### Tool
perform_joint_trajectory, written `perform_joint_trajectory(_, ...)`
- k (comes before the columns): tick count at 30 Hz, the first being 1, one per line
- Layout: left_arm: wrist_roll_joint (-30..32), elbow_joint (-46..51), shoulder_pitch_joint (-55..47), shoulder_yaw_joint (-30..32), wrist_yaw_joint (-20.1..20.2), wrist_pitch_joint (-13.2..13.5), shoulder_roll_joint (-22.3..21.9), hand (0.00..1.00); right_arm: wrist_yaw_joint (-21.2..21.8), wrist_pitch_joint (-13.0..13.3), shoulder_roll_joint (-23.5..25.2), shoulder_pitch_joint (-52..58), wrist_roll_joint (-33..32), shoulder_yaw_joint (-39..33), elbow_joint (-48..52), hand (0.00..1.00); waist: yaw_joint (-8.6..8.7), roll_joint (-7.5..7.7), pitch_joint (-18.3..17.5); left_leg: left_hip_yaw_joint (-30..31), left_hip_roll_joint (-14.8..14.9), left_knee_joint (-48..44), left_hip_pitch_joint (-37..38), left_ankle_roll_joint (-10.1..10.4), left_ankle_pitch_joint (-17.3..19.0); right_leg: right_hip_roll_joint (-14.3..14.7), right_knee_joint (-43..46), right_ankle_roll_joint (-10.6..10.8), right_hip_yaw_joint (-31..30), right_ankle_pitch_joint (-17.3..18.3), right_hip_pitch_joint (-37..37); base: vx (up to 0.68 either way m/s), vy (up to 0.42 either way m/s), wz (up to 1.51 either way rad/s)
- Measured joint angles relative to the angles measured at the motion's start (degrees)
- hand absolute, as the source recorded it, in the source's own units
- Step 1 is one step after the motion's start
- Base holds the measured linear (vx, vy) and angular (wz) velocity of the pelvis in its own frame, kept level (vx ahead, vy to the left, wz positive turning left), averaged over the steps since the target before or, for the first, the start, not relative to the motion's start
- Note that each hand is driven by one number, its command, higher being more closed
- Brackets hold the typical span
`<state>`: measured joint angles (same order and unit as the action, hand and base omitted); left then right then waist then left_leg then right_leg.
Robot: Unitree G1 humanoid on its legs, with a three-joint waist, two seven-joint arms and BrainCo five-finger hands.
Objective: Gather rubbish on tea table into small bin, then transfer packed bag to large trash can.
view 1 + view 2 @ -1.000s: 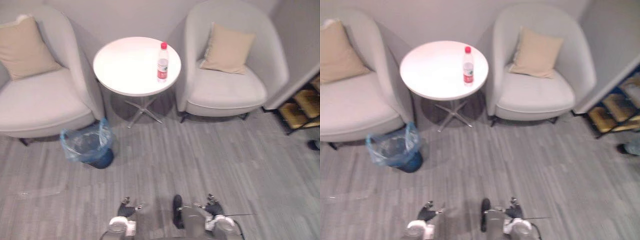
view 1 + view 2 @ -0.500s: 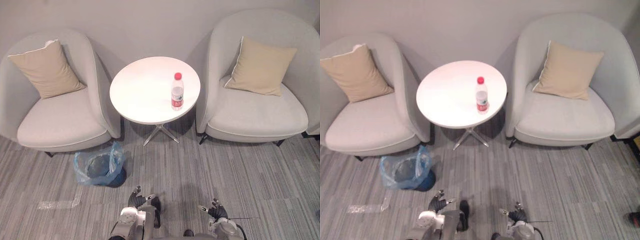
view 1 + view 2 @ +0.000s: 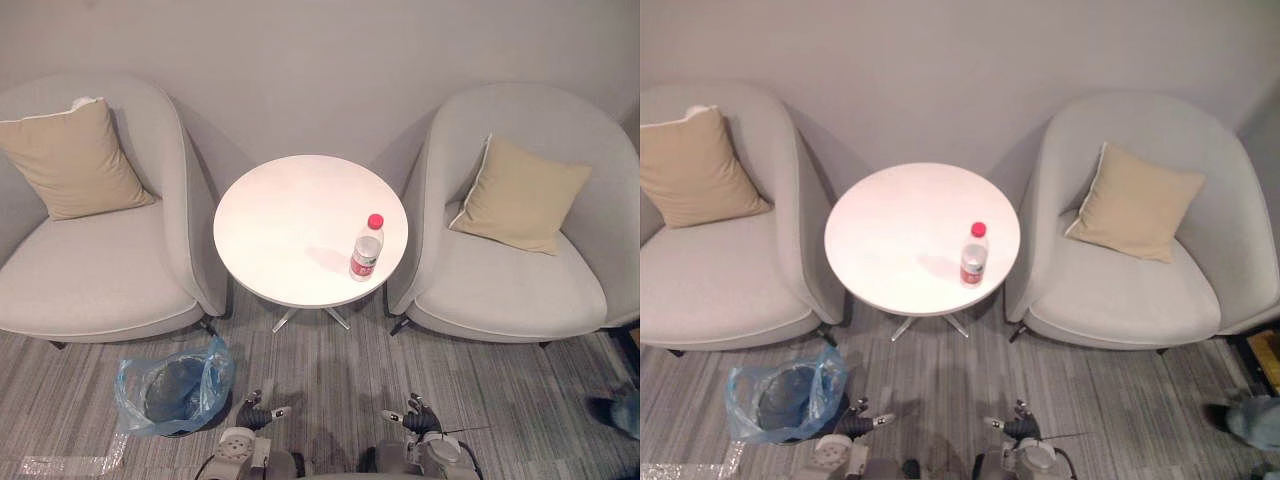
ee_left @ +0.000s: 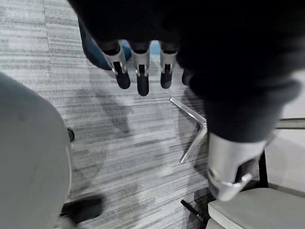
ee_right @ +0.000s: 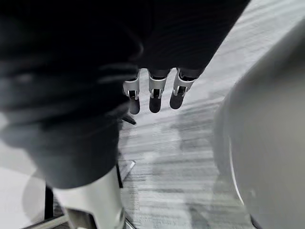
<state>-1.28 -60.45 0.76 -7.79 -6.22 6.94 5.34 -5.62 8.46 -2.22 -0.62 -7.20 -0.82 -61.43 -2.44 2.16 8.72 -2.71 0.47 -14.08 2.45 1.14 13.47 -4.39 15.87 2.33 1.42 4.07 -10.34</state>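
A clear plastic bottle (image 3: 366, 248) with a red cap and red label stands upright on the round white tea table (image 3: 290, 220), near its right edge. The small bin (image 3: 170, 386), lined with a blue plastic bag, sits on the floor at the lower left of the table. My left hand (image 3: 256, 415) hangs low in front of the table with straight, empty fingers (image 4: 140, 71). My right hand (image 3: 418, 420) hangs beside it, also with relaxed empty fingers (image 5: 153, 93). Both hands are well short of the table and the bottle.
Two light grey armchairs (image 3: 90, 270) (image 3: 520, 270) flank the table, each with a beige cushion (image 3: 70, 160) (image 3: 525, 195). A grey wall stands behind. The table rests on a metal cross foot (image 4: 193, 136). A scrap of clear plastic (image 3: 60, 466) lies on the grey plank floor. A shoe (image 3: 620, 412) shows at the right edge.
The whole picture has shifted: the camera has moved nearer and more squarely before the table, which now sits lower in view. The bottle and bin keep their places. Both hands stay low and open.
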Motion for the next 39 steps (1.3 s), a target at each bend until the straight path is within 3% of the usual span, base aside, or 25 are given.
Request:
perform_joint_trajectory(2,0.0,-1.2,0.2,1.2,0.1,0.0,-2.2,0.0,-0.1,0.0,-1.5,0.0,0.0,-0.2,-0.4,0.0,0.15,-3.31,-1.0,2.3,2.3,0.0,-0.1,1.3,0.7,1.4,-0.5,-0.6,2.2,0.1,1.3,0.26,-0.191,0.49)
perform_joint_trajectory(5,0.1,-2.2,0.5,1.2,0.2,0.0,-4.3,0.0,-0.1,0.0,-2.7,0.2,0.0,-0.5,-0.4,0.0,0.23,-5.85,-1.4,4.9,4.1,0.6,-0.4,2.1,0.3,2.9,-6.4,-1.4,5.6,-0.5,5.0,0.18,-0.149,0.43)
perform_joint_trajectory(8,0.1,-2.2,0.6,1.2,0.2,0.0,-4.4,0.0,-0.7,0.0,-2.6,0.6,0.0,-1.0,-0.7,0.0,0.33,-5.49,-1.4,5.3,4.9,2.4,0.7,3.8,-0.8,3.8,-9.7,-2.2,7.8,-1.0,8.1,0.1,-0.087,0.37)
perform_joint_trajectory(15,1.3,-2.2,0.6,1.1,0.0,0.0,-3.7,0.0,-2.3,-0.1,-3.1,0.4,0.8,-1.0,1.5,0.0,0.2,-4.31,-1.7,5.2,3.9,4.5,1.6,3.8,-2.4,3.5,-16.4,-1.8,8.1,-4.2,11.7,0.01,0.015,0.06)
perform_joint_trajectory(19,2.2,-2.2,0.1,0.7,0.3,0.0,-2.4,0.0,-1.2,-0.4,-4.9,3.5,0.6,2.4,19.5,0.0,0.3,-3.53,-1.7,4.9,3.1,5.9,1.4,3.7,-3.0,3.2,-19.2,-1.6,7.4,-6.6,11.8,-0.04,0.036,-0.06)
perform_joint_trajectory(22,2.3,-2.1,0.1,-0.2,0.3,0.0,-1.4,0.0,-1.8,0.3,-3.6,3.8,2.8,3.2,26.0,0.0,0.25,-2.61,-1.9,5.0,3.1,6.0,0.6,3.6,-3.0,3.3,-20.9,-1.7,7.3,-8.3,11.6,-0.09,0.02,0.01)
perform_joint_trajectory(33,4.1,-1.9,-0.2,-0.6,0.3,0.3,-1.0,0.0,-7.8,1.7,-2.6,2.5,13.3,3.1,33.5,0.0,0.06,-1.9,-2.1,5.2,2.8,10.3,0.5,3.5,-4.8,2.6,-21.2,-0.8,7.4,-9.0,9.9,-0.08,0.003,0.01)
perform_joint_trajectory(39,4.6,-1.3,-0.5,-0.6,0.3,0.4,-1.0,0.0,-9.5,1.9,-2.7,-0.6,14.0,3.2,33.8,0.0,0.04,-1.92,-2.1,6.7,2.8,11.3,-0.3,3.6,-5.4,2.5,-20.9,-0.8,8.6,-9.0,9.3,0.04,0.011,0.11)
